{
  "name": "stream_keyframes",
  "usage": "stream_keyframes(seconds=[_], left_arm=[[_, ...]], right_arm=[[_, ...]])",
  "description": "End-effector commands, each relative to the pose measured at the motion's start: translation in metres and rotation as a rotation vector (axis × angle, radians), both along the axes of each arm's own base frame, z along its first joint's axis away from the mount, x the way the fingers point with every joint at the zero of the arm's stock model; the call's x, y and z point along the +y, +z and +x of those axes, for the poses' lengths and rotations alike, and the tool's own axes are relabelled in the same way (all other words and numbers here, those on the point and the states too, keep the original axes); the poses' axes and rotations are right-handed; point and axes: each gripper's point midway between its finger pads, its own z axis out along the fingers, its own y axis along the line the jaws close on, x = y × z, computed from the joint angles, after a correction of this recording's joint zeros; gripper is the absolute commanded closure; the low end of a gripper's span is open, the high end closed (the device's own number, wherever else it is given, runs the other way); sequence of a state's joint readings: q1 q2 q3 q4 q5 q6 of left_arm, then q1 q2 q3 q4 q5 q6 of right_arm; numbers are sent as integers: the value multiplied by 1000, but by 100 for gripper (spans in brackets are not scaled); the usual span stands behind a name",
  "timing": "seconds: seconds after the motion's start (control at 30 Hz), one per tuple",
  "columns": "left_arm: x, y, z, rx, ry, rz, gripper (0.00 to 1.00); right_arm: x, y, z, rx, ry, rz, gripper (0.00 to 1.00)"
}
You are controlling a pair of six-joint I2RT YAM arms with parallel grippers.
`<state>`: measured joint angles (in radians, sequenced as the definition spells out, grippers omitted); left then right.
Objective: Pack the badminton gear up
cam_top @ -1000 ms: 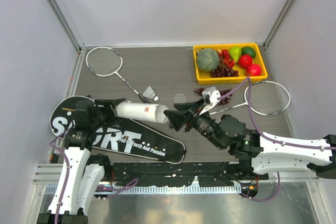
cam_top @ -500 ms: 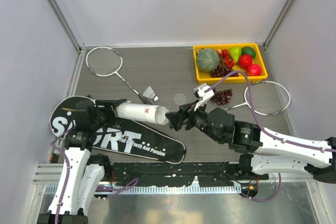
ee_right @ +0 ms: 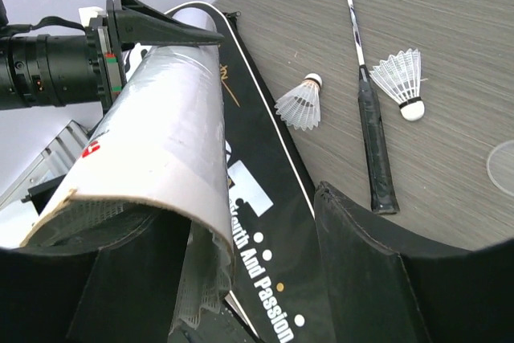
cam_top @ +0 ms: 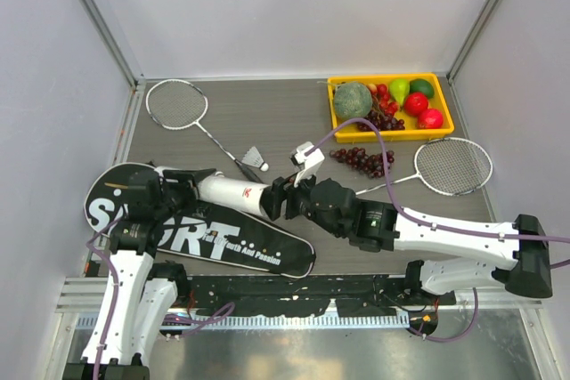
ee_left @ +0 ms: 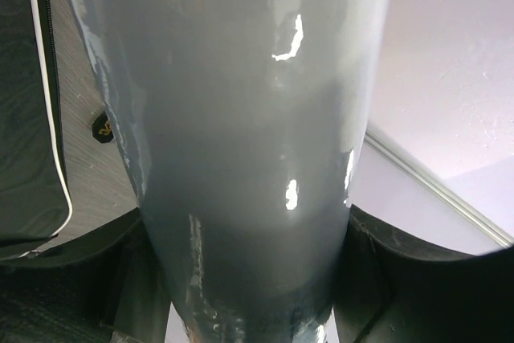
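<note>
My left gripper (cam_top: 198, 182) is shut on the long white tube (cam_top: 233, 191), whose grey-looking wall (ee_left: 241, 118) fills the left wrist view. It holds the tube tilted above the black "SPORT" bag (cam_top: 214, 239). My right gripper (cam_top: 278, 199) stands open at the tube's open end (ee_right: 161, 158). The rim lies over its left finger, and a white mesh skirt (ee_right: 197, 279) hangs from the mouth. Two white shuttlecocks (ee_right: 301, 104) (ee_right: 401, 78) lie beside the black handle (ee_right: 376, 142) of one racket (cam_top: 176, 104). The other racket (cam_top: 452, 165) lies at the right.
A yellow tray (cam_top: 390, 132) of fruit sits at the back right, with a dark red grape bunch (cam_top: 361, 159) in front of it. A round clear lid (ee_right: 506, 168) lies on the table. Grey walls enclose the table on three sides.
My right arm has swung left across the table, bringing its jaws up to the tube's open end. The left gripper and the tube have stayed put.
</note>
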<state>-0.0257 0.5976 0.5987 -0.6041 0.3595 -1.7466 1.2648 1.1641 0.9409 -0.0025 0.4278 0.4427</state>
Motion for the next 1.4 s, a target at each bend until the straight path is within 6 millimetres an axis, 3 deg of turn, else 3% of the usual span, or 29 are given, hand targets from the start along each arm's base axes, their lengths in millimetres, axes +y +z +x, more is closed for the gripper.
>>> stream_keyframes(seconds=[0.0,0.1,0.3,0.47,0.57,0.6,0.7,0.83,0.87,0.9,0.93,0.97,1.07,1.13,1.17,1.2,1.23,1.27,1.3,1.33,1.37], left_arm=[[-4,20,3,-72,-14,-30,81],[-1,17,4,-71,1,-21,81],[6,13,10,-77,47,-3,82],[13,16,11,-101,70,48,83],[19,13,6,-98,72,116,84],[23,10,3,-90,76,145,85],[31,3,-6,-71,86,222,86],[38,-5,-19,-69,58,326,86],[39,-9,-23,-63,48,345,86],[39,-15,-28,-47,36,355,86],[37,-17,-32,-46,17,357,87],[35,-22,-36,-38,-4,357,87],[25,-31,-47,-36,-63,335,87],[20,-30,-53,-71,-100,332,87],[18,-31,-56,-80,-120,336,87],[17,-31,-59,-90,-133,340,87],[16,-33,-63,-86,-141,343,87],[17,-34,-67,-80,-144,353,87],[18,-36,-71,-70,-147,361,87],[19,-37,-74,-65,-153,368,87],[19,-37,-78,-62,-160,380,87]], right_arm=[[13,36,5,-42,-6,112,34],[12,35,4,-31,-2,121,34],[-12,39,1,-27,-28,138,37],[-33,48,-5,-23,-4,164,25],[-42,55,-7,-38,37,181,23],[-50,61,-2,-48,34,199,23],[-72,56,23,-44,-27,172,22],[-82,47,59,-44,-57,111,21],[-79,43,61,-48,-26,79,21],[-78,41,76,-39,-39,56,21],[-71,38,75,-45,22,31,21],[-64,40,87,-39,46,17,21],[-48,18,110,-25,103,-99,21],[-36,19,131,-47,106,-157,22],[-29,5,142,-42,110,-199,22],[-21,13,151,-55,112,-205,21],[-11,-11,164,-25,120,-257,22],[-5,2,172,-32,121,-262,22],[4,-32,180,41,142,-323,23],[14,-17,189,18,146,-302,23],[25,-42,194,64,182,-328,23]])
